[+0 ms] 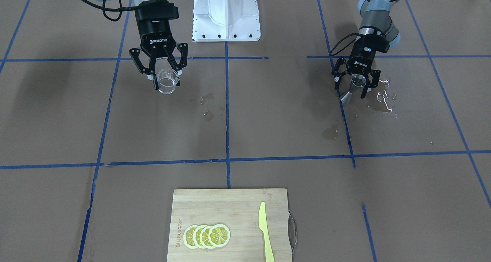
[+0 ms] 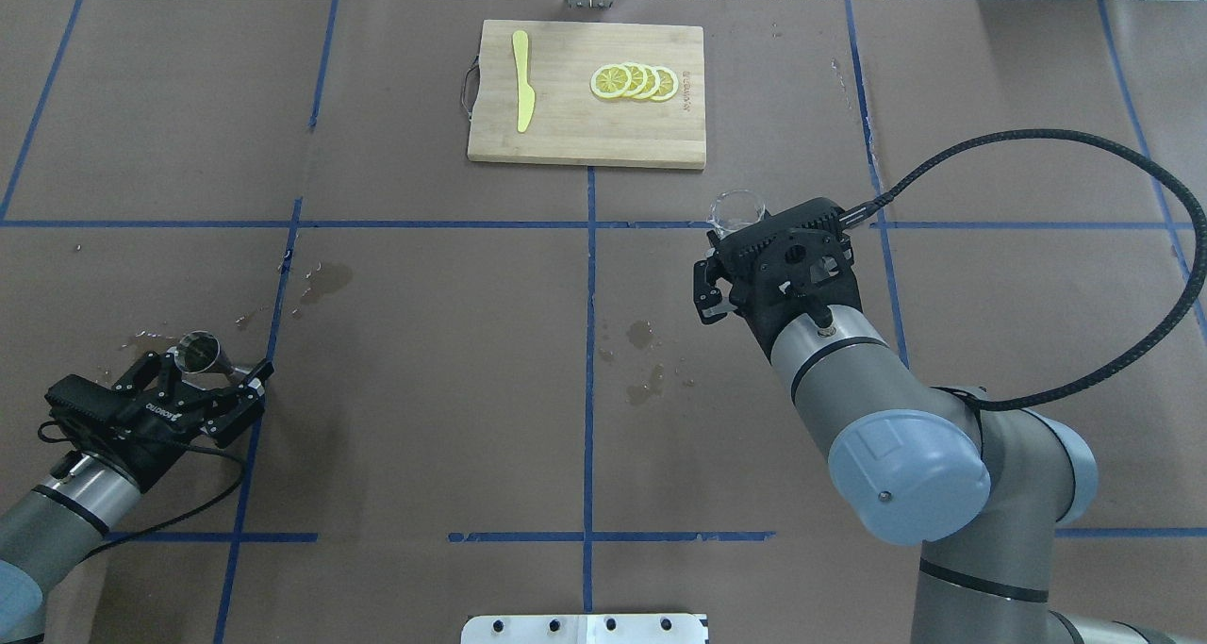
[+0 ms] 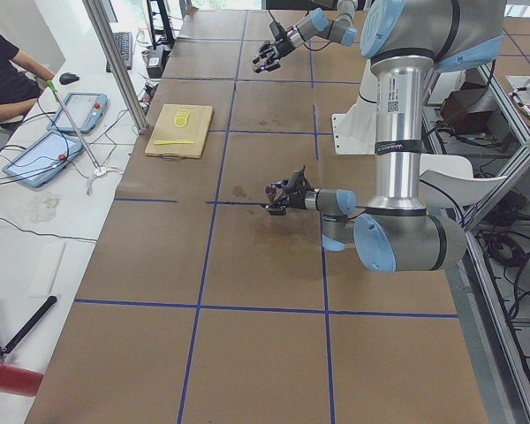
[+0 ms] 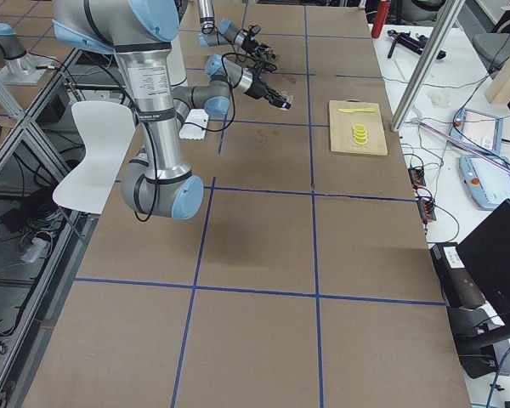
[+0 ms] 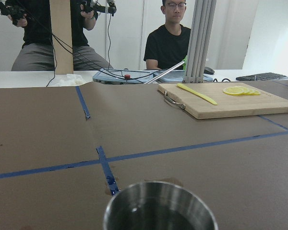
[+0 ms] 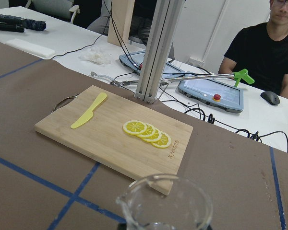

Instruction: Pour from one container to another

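A robotics lab: two grey-and-blue jointed robot arms [image 2: 905, 455] rise from a white bolted metal base [image 1: 226, 16] at a long table covered in brown paper [image 1: 287, 116] and gridded with blue tape lines [image 1: 227, 131]. Alongside, a white bench [image 3: 18, 230] carries grey touchscreen control pendants with red stop buttons [image 6: 211, 93], trailing black cables [image 6: 209, 116] and a black keyboard [image 5: 261, 76]. Aluminium frame posts [image 6: 156, 52] stand there, and a person in a black shirt [image 5: 169, 45] sits behind.
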`<state>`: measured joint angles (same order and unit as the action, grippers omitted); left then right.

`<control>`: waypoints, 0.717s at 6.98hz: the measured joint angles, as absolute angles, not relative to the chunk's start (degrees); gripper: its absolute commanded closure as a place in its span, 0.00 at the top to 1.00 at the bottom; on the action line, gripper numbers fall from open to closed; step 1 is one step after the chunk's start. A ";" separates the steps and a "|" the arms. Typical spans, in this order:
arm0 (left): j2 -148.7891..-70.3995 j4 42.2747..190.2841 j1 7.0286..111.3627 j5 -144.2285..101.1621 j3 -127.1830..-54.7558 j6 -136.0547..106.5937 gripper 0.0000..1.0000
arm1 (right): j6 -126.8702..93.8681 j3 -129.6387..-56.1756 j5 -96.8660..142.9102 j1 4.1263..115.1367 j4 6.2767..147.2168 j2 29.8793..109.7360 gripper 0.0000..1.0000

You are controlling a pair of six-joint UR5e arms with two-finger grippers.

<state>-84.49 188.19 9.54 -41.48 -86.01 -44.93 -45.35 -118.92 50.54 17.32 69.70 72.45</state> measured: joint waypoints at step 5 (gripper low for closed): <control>-74.14 179.52 9.61 -53.10 -96.68 -44.65 1.00 | -45.35 -118.97 50.54 17.39 69.68 72.44 0.00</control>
